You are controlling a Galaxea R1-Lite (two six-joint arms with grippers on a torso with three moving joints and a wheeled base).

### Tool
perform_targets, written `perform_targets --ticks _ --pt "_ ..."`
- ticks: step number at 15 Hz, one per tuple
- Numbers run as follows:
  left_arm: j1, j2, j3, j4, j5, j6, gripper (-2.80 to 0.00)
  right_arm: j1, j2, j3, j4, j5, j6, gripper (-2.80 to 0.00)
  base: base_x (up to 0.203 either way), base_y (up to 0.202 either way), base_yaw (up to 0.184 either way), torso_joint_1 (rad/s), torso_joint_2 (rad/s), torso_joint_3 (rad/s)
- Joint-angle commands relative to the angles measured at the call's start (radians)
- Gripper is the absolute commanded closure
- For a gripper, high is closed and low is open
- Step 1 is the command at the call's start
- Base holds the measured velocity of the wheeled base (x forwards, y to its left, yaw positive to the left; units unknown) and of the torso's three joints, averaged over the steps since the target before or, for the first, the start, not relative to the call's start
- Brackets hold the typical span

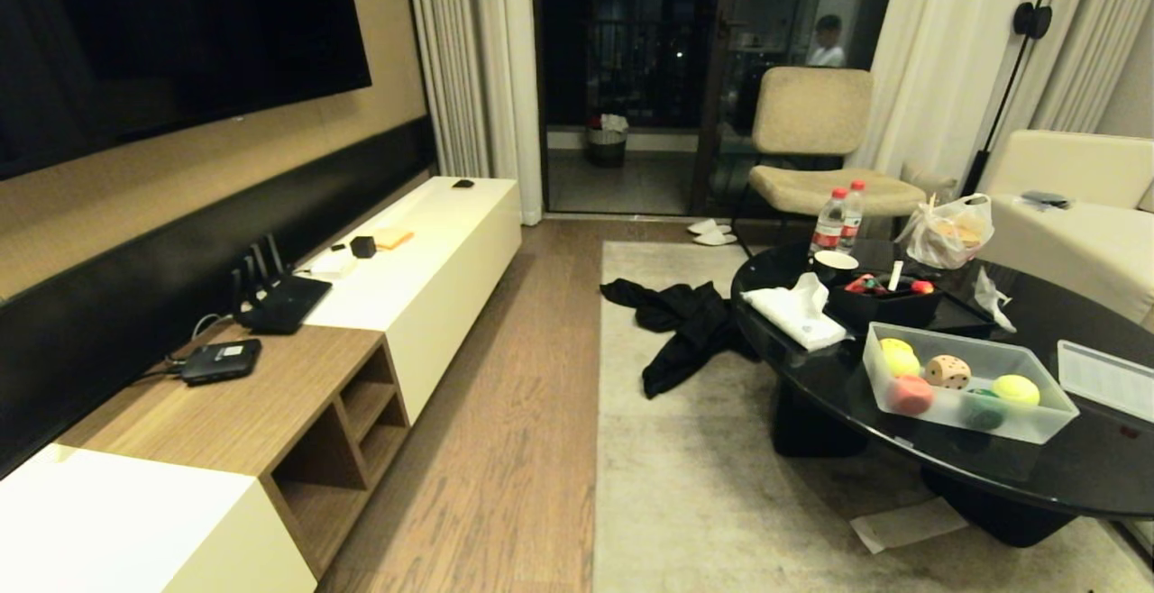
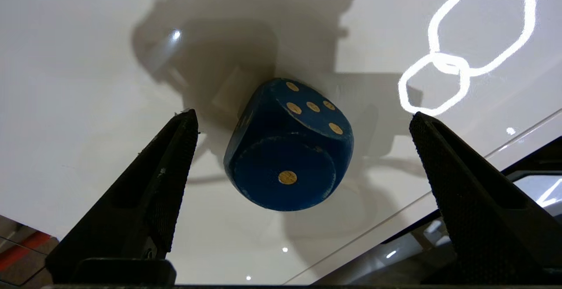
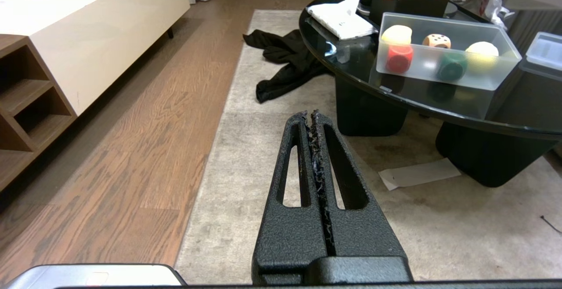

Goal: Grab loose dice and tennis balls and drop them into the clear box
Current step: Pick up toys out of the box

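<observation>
On the glossy white surface: a dark blue wooden die with gold pips (image 2: 287,146) lies between the spread fingers of the left gripper (image 2: 303,122), touching neither; its one-pip face turns toward the wrist camera.
Left gripper jaws: wide apart, one black textured finger (image 2: 149,196) on each side of the blue die, nothing held.
Right gripper (image 3: 314,120): hangs over the beige rug (image 3: 246,183) near the wooden floor, its jaws pressed together, empty.
Clear box: a shallow translucent frosted plastic bin (image 1: 969,383) stands on the round black glass coffee table (image 1: 1037,476), near the table's front edge.
Inside the clear box: a pale tan die with dark pips (image 1: 947,370), two fuzzy yellow-green tennis balls (image 1: 1016,388) at opposite ends, a red die (image 1: 911,394) and a green die (image 1: 983,405).
Lid: a ribbed translucent lid (image 1: 1107,378) lies on the table just beside the box.
Behind the box: a black rectangular organiser (image 1: 883,305) and a white folded cloth (image 1: 798,314).
</observation>
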Motion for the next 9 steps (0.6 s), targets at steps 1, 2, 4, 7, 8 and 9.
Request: perform_targets --ticks 1,2,4,7,8,9 --pt "0.001 0.025 0.000 -0.020 -0.001 0.003 -2.80 0.000 0.001 0.001 0.000 0.000 0.000 0.00 0.000 0.000 0.000 0.000 0.00 0.000" --pt "0.002 0.039 -0.001 -0.052 0.000 0.004 -2.80 0.000 0.001 0.002 0.000 0.000 0.000 0.00 0.000 0.000 0.000 0.000 0.00 0.000" --pt "0.006 0.071 0.004 -0.108 0.007 0.006 -2.80 0.000 0.001 0.000 0.000 0.000 0.000 0.00 0.000 0.000 0.000 0.000 0.00 0.000" --pt "0.007 0.079 0.024 -0.111 0.010 0.008 -2.80 0.000 0.001 0.000 0.000 0.000 0.000 0.00 0.000 0.000 0.000 0.000 0.00 0.000" --pt "0.007 0.076 0.037 -0.112 0.010 0.010 -2.80 0.000 0.001 0.001 0.000 0.000 0.000 0.00 0.000 0.000 0.000 0.000 0.00 0.000" --pt "0.007 0.073 0.048 -0.113 0.010 0.019 -2.80 0.000 0.001 0.002 0.000 0.000 0.000 0.00 0.000 0.000 0.000 0.000 0.00 0.000"
